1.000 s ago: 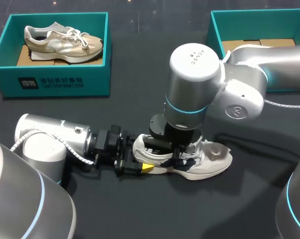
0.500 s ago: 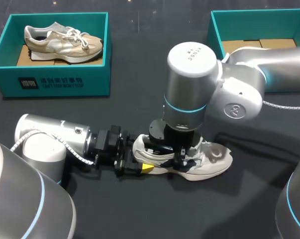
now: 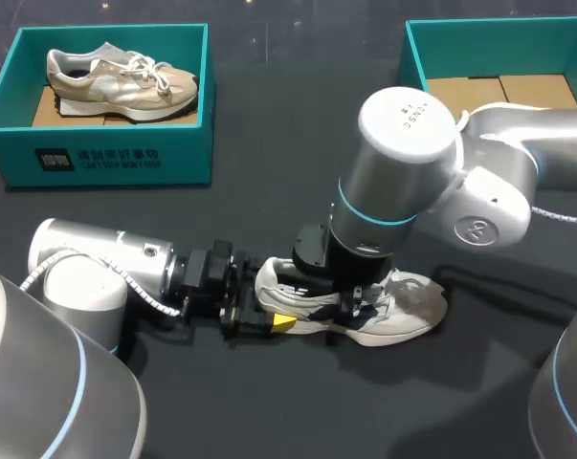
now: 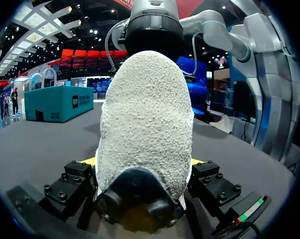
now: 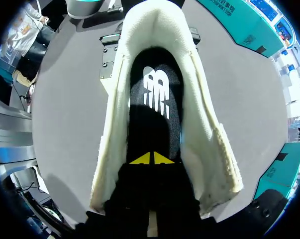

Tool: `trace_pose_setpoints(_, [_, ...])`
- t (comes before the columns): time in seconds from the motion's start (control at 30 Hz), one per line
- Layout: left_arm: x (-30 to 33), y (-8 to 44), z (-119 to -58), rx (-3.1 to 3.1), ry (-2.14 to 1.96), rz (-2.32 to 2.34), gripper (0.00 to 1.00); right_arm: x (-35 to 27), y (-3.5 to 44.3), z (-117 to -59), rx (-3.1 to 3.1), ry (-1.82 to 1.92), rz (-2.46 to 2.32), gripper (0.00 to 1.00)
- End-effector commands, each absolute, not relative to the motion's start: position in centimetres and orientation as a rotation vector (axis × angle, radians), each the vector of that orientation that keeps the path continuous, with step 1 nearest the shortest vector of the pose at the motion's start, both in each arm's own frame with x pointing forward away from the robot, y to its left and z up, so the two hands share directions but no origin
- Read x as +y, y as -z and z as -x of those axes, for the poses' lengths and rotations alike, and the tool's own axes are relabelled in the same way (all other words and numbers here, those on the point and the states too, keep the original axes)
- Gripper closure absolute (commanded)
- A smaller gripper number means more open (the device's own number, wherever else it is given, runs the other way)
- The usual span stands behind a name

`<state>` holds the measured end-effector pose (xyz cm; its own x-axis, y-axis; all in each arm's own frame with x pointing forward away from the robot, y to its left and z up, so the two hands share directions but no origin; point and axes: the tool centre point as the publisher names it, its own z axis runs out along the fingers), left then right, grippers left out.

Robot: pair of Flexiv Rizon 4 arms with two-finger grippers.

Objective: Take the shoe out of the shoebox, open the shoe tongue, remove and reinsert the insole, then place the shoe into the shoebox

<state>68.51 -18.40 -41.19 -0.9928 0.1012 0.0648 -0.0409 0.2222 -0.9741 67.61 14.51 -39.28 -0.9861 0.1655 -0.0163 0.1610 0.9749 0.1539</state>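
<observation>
Dark table bears a shoe, left fingers clamping its heel, right fingers together inside.

Exhibition hall, bright display screens

1. Shoe seen from straight above its opening, lying on the grey worktop. Cream collar lining spread wide around the mouth.
2. Black insole sits inside, with a white logo on its heel end.
3. Right gripper is down inside the mouth. Its two yellow tips are drawn together side by side, touching the insole — whether they pinch it cannot be told.
4. Left gripper is at the heel, its black fingers pressed against the collar from both sides.
5. Teal shoebox stands on the worktop beyond the heel, off to one side. A second teal shoebox is beside the shoe — both well apart from it.
</observation>
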Motion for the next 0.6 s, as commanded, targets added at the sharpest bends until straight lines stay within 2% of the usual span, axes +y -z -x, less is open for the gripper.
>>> trace_pose_setpoints(0.03, [-18.6,41.4,-68.5,-2.366,-1.886,0.059,1.0,12.4,37.9,-67.3,3.063,-0.406,-0.237,1.0])
trace_pose_setpoints(0.4, [-18.6,41.4,-68.5,-2.366,-1.886,0.059,1.0,12.3,36.5,-68.1,3.011,-0.642,-0.135,1.0])
trace_pose_setpoints(0.6, [-18.6,41.4,-68.5,-2.366,-1.886,0.059,1.0,13.2,36.2,-68.5,3.03,-0.503,-0.136,1.0])
